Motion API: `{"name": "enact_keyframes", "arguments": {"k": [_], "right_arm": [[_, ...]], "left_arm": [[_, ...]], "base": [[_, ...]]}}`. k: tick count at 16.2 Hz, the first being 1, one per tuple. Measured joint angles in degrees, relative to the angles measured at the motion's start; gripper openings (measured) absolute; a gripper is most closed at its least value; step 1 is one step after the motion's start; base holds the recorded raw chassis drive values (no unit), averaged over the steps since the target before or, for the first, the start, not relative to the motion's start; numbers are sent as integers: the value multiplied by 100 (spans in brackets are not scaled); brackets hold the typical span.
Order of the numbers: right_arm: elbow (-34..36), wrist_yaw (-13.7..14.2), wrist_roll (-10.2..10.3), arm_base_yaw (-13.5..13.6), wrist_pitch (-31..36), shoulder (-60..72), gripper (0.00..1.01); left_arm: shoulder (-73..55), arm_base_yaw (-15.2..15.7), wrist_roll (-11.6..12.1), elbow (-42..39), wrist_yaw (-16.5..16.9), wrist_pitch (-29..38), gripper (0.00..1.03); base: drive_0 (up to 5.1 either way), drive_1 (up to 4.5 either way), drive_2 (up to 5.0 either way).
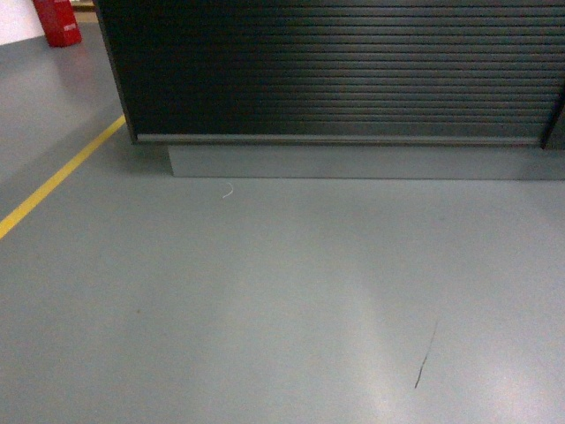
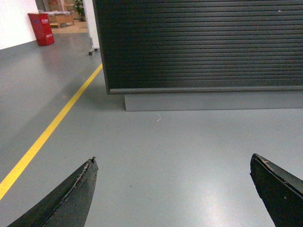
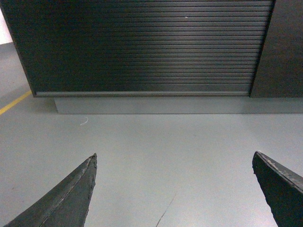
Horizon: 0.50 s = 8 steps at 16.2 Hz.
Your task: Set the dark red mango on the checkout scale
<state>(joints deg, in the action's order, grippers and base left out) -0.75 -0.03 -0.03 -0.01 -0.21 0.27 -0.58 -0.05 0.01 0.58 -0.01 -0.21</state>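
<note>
Grey floor [image 1: 282, 300] is being shown closest to the head camera, bare except for a thin dark scratch [image 1: 425, 355] and a small pale scrap [image 1: 228, 190] near the plinth [image 1: 353, 162]. Beyond it, the checkout [image 1: 335, 71] is being seen only from the front: black horizontal slats on a grey plinth. Its worktop is being cut off above every view, so neither the mango nor the scale is being shown anywhere; where the mango lies cannot be told.

On the left, a yellow line [image 1: 57, 177] is being followed along the floor, and a red object [image 1: 57, 19] is being glimpsed far back by the wall.

Both grippers are being held low and pointed at the checkout front. The left gripper [image 2: 173, 189] is being held with its jaws spread wide, nothing between them but floor. The right gripper [image 3: 174, 189] is being held the same way, wide apart and empty.

The step in hand is being judged as the approach: the base is standing before the checkout, and no grasp has yet been made. The next move is being judged to call for the cameras and arms being raised, or the base being repositioned, so that the worktop is being brought into view and the mango located before either gripper is being committed.
</note>
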Motion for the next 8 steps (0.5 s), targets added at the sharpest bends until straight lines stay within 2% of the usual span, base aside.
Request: {"name": "enact_keyframes", "arguments": {"k": [8], "right_arm": [[0,2,0,0,0,0,98]], "left_arm": [[0,0,0,0,2,4,98]], "base": [[2,343,-340]]}}
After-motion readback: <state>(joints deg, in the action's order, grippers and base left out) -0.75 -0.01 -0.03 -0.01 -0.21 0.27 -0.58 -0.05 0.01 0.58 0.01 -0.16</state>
